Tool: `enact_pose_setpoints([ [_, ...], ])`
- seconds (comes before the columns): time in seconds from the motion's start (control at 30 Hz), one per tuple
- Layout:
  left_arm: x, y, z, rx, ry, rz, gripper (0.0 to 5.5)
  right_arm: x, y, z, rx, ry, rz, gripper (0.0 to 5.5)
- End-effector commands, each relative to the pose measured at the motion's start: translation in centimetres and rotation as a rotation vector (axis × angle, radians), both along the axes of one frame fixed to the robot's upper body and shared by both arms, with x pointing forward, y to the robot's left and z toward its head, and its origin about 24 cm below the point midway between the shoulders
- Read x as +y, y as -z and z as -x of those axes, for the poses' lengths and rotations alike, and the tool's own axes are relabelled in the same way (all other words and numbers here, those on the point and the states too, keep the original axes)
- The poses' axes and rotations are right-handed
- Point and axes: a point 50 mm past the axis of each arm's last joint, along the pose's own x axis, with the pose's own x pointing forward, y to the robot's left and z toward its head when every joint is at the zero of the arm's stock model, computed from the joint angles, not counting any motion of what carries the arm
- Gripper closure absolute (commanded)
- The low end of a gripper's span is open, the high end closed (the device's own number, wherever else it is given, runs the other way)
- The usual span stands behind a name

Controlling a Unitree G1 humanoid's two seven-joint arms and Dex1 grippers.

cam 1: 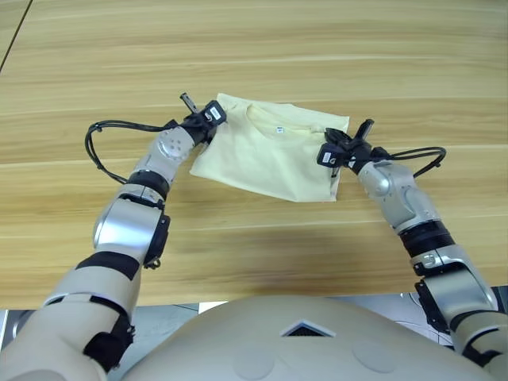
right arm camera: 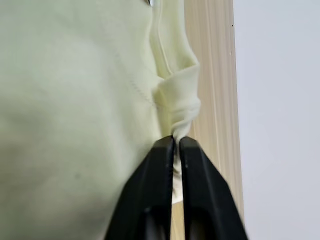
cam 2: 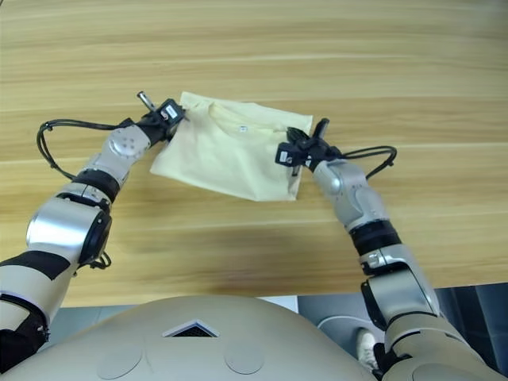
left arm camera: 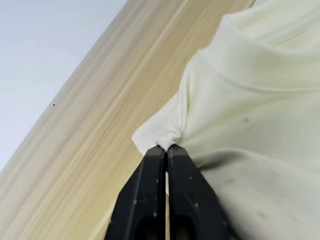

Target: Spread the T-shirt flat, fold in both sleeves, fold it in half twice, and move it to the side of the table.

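In the left eye view, the pale yellow cotton T-shirt lies as a compact, slightly skewed rectangle at the centre of the frame on the light wooden bench, its collar towards the upper edge. The left gripper sits at the shirt's upper-left corner and the right gripper at its right edge, below the upper-right corner. The right eye view shows the same layout, with the shirt's lower edge lying flat on the bench. In the left wrist view the black fingers are pressed together on a small pucker of cloth at the corner. The right wrist view shows that arm's fingers likewise closed on a bunched bit of hem beside the bench's edge. This looks like the end of a halving fold. To do it well, both grippers should open and let the corners go, leaving the cloth flat. They should then draw away from the shirt without shifting the layers. Both pinches are shallow, so a sharp tug could pull the fabric free or drag the lower layers askew.
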Motion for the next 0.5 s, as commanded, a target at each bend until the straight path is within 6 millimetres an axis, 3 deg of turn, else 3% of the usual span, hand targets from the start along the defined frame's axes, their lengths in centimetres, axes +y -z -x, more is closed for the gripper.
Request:
enact_pose_setpoints([
  [0.03,-0.9,1.1,0.5,0.079,0.04,-0.04,5.5,0.3,-1.0,-1.2,-0.061,0.055,-0.063,4.51],
  [0.17,-0.5,0.4,-0.2,0.08,-0.001,-0.006,4.74,-0.4,-2.6,-3.2,-0.162,0.194,-0.173,3.76],
  [0.27,0.5,-1.2,-1.4,-0.001,-0.135,0.029,4.37,-2.0,-3.3,-4.7,-0.283,0.309,-0.143,3.35],
  [0.4,2.6,-4.6,-3.2,-0.109,-0.368,0.321,4.01,-2.4,-4.2,-4.8,-0.338,0.297,-0.207,2.7],
  [0.5,4.2,-6.8,-3.8,-0.161,-0.46,0.545,4.01,-1.8,-6.0,-3.7,-0.313,0.151,-0.329,2.16],
])
